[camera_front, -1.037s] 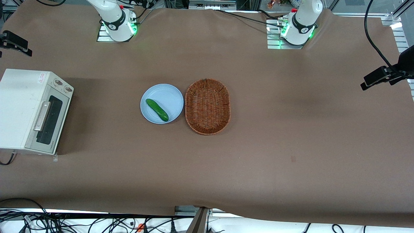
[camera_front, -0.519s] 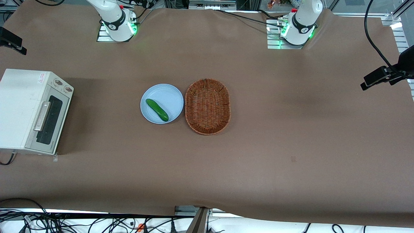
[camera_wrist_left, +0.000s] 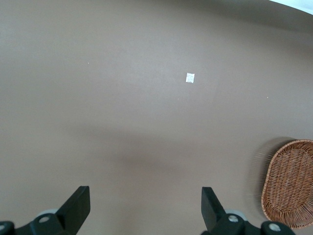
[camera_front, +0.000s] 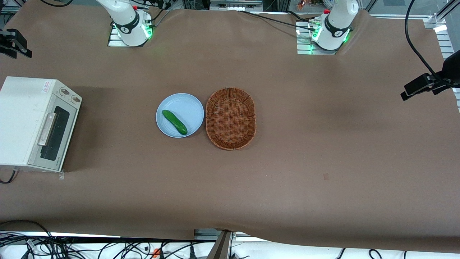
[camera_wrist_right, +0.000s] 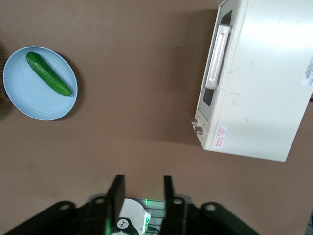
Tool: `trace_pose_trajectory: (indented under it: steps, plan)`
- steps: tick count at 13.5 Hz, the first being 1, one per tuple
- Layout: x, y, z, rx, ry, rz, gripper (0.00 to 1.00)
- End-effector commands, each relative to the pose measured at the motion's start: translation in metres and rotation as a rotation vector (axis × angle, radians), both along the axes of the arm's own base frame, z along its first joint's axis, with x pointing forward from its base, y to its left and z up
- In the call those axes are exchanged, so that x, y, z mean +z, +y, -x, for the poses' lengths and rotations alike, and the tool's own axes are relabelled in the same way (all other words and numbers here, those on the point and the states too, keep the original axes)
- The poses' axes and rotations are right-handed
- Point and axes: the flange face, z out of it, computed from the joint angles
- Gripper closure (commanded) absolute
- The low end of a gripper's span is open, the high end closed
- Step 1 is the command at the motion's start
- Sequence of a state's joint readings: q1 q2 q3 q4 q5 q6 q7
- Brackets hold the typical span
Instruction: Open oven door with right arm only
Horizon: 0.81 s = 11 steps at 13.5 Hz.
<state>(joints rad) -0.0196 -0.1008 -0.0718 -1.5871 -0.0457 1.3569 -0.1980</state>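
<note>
The cream-white toaster oven stands at the working arm's end of the table. Its oven door, with a dark window and silver bar handle, is shut against the body. The right wrist view looks down on the oven and the handle. My gripper hangs open with nothing between its fingers, high over the table and apart from the oven. A black part of the right arm's hand shows at the frame edge, farther from the front camera than the oven.
A light blue plate holding a green cucumber sits mid-table, and beside it lies a brown wicker basket. The right arm's base is bolted at the table's back edge.
The black hand of the right arm at the edge of the front view has shifted and turned a little. The oven door stays shut.
</note>
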Motion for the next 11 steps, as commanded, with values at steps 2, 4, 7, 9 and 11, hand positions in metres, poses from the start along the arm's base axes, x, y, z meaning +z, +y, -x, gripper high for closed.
trace_pose_trajectory:
  steps: [2, 4, 7, 9, 11]
  plan:
    - [0.005, 0.011, -0.003, 0.005, -0.02, -0.021, 1.0]
    - [0.005, 0.01, -0.003, 0.007, -0.021, -0.015, 1.0]
    - [-0.012, -0.004, -0.015, 0.006, 0.019, 0.128, 1.0]
    - [-0.042, -0.006, -0.041, 0.025, 0.058, 0.268, 1.0]
    - [-0.076, 0.018, -0.069, 0.008, 0.055, 0.452, 1.0]
